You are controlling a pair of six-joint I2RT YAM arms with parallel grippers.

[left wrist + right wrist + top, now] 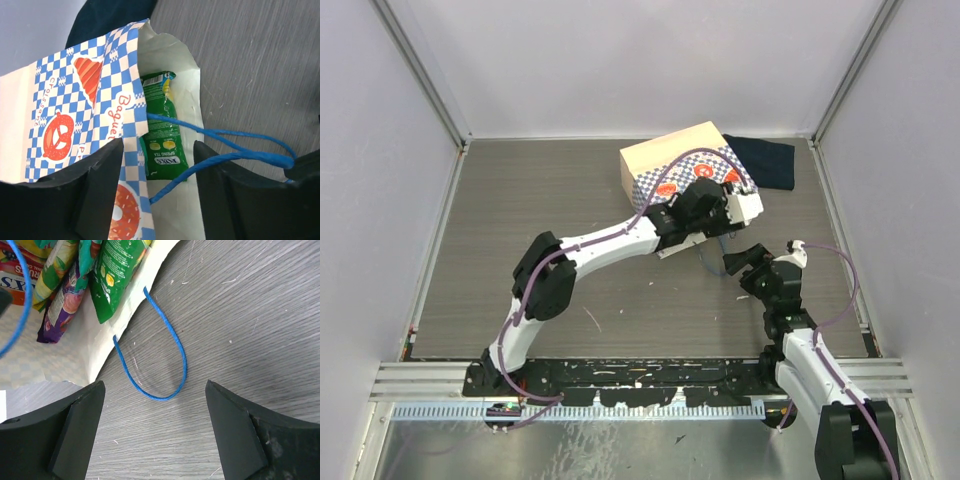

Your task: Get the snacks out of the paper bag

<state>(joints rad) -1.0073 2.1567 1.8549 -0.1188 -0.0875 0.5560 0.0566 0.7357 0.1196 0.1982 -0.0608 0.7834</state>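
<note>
Paper bag: the paper bag (670, 160) lies on its side at the far side of the table (520, 220), with its mouth turned toward your arms.
Behind it: a navy cloth (770, 160) touches the bag's far right end.
Your left gripper: the left gripper (159, 150) is at the bag's mouth with its jaws apart. The checkered top edge and a green pouch (162, 135) sit between the fingers, and you have hold of nothing that shows.
Snacks: all are inside the bag. The green pouch lies nearest the opening, and your right wrist view shows a purple pouch (62, 310) and others packed deeper beside it.
Handles: one blue string handle (240, 159) crosses the green pouch, and the other handle loop (184, 362) lies flat on the table.
Your right gripper: the right gripper (155, 385) has its jaws wide and empty. It hangs over that loop, just beside the mouth.
</note>
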